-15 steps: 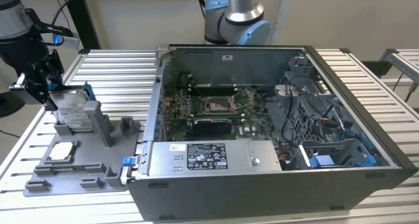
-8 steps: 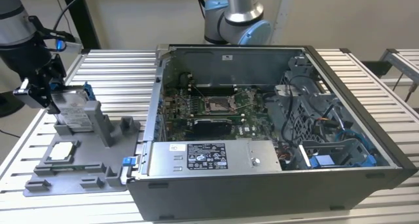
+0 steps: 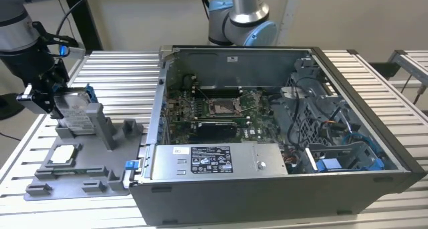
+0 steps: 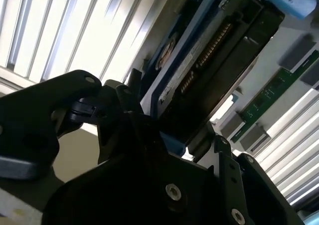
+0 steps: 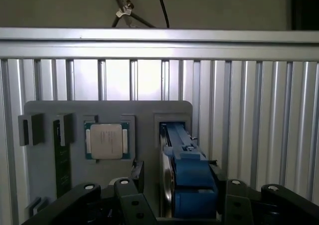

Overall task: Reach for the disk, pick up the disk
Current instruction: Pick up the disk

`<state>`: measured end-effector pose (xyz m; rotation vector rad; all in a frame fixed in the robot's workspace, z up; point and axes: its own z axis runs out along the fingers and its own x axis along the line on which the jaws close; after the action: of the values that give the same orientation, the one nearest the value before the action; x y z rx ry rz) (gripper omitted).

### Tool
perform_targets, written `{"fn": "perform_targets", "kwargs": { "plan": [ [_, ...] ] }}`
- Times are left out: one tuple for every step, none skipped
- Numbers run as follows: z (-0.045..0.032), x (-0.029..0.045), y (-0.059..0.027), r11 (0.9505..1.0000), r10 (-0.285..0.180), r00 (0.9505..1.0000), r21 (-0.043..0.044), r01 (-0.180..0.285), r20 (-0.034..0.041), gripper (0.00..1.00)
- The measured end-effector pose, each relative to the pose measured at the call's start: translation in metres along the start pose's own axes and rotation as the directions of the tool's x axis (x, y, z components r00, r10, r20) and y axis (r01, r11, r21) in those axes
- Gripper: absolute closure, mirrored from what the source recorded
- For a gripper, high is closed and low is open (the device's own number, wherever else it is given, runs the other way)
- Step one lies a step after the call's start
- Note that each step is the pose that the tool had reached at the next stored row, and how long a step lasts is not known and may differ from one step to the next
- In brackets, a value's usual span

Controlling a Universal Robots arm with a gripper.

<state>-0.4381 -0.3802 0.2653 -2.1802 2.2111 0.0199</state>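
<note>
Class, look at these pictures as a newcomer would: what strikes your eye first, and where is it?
The large open computer case fills the exterior view's right, its circuit board bared. At the exterior view's left, the gripper straddles the blue-framed disk, standing on edge in a grey tray beside a square chip.

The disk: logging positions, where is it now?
The disk stands on the exterior view's left, in the grey fixture, at the gripper, beside the computer case.
</note>
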Motion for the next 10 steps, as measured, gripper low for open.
{"fn": "perform_targets", "kwargs": {
  "plan": [
    [0.0000, 0.0000, 0.0000, 1.0000, 0.000, 1.0000, -0.0002, 0.000, -0.0001, 0.00],
    [0.0000, 0.0000, 0.0000, 1.0000, 0.000, 1.0000, -0.0003, 0.000, -0.0001, 0.00],
    [0.0001, 0.0000, 0.0000, 1.0000, 0.000, 1.0000, -0.0003, 0.000, -0.0001, 0.00],
    [0.0002, 0.0000, 0.0000, 1.0000, 0.000, 1.0000, -0.0001, 0.000, 0.0000, 0.00],
    [0.0003, 0.0000, 0.0000, 1.0000, 0.000, 1.0000, 0.0000, 0.000, 0.0000, 0.00],
    [0.0003, 0.0000, 0.0000, 1.0000, 0.000, 1.0000, -0.0001, 0.000, 0.0000, 0.00],
    [0.0005, 0.0000, 0.0000, 1.0000, 0.000, 1.0000, 0.0000, 0.000, 0.0000, 0.00],
    [0.0005, 0.0000, 0.0000, 1.0000, 0.000, 1.0000, -0.0001, 0.000, 0.0000, 0.00],
    [0.0006, 0.0000, 0.0000, 1.0000, 0.000, 1.0000, 0.0000, 0.000, 0.0000, 0.00],
    [0.0007, 0.0000, 0.0000, 1.0000, 0.000, 1.0000, 0.0000, 0.000, 0.0000, 1.00]
  ]
}}
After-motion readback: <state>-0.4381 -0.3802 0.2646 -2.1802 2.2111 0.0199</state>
